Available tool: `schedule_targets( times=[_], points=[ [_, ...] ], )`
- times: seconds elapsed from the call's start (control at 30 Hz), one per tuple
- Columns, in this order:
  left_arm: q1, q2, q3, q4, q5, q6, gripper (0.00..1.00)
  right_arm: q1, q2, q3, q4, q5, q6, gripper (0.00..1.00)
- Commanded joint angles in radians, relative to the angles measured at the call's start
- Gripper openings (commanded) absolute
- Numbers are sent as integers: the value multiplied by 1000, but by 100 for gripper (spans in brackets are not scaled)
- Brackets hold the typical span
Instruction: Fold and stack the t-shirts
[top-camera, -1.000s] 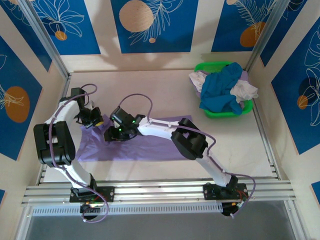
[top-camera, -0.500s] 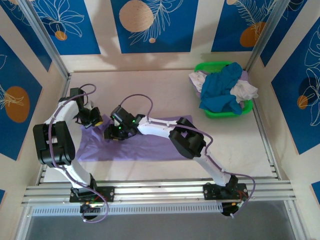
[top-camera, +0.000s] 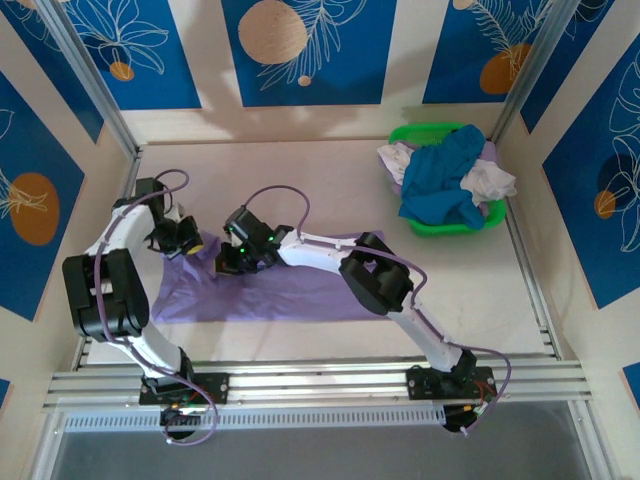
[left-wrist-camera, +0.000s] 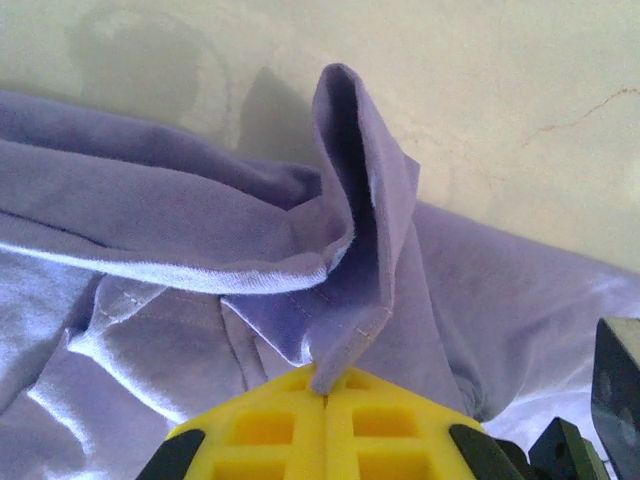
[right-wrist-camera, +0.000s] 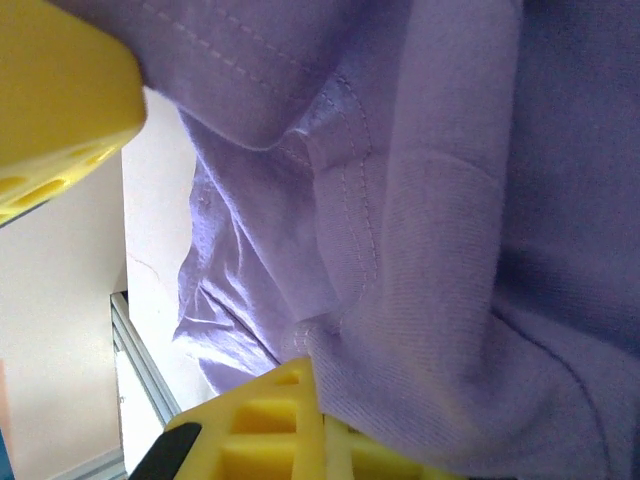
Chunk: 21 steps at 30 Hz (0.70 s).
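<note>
The lavender t-shirt (top-camera: 280, 288) lies spread across the table's near middle, its left end bunched up. My left gripper (top-camera: 190, 243) is at the shirt's far left corner, and in the left wrist view it (left-wrist-camera: 327, 384) is shut on a raised fold of lavender cloth (left-wrist-camera: 360, 250). My right gripper (top-camera: 233, 262) is just to its right, and in the right wrist view it (right-wrist-camera: 325, 428) is shut on a seamed edge of the same shirt (right-wrist-camera: 450, 200). A teal-blue t-shirt (top-camera: 440, 185) and white ones (top-camera: 492, 180) are heaped in the basket.
A green plastic basket (top-camera: 432, 229) stands at the back right, close to the right rail. Metal rails run along the table's left, right and near edges. The left gripper's yellow finger (right-wrist-camera: 55, 110) sits close beside my right one.
The right gripper's jaws have closed on the lavender cloth, and it has shifted slightly toward the back. The left gripper has barely moved, still holding its fold.
</note>
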Motion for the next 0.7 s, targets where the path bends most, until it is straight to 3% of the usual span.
schedule_targets(
  times=[0.0,0.67],
  points=[
    [20,-44,-17,-45,-1,30,0,-5,-53,-31,20,-33,8,0],
    [42,-217,-58,-218,-104,45,0,-64,-288,-342,124,-252,110,0]
  ],
)
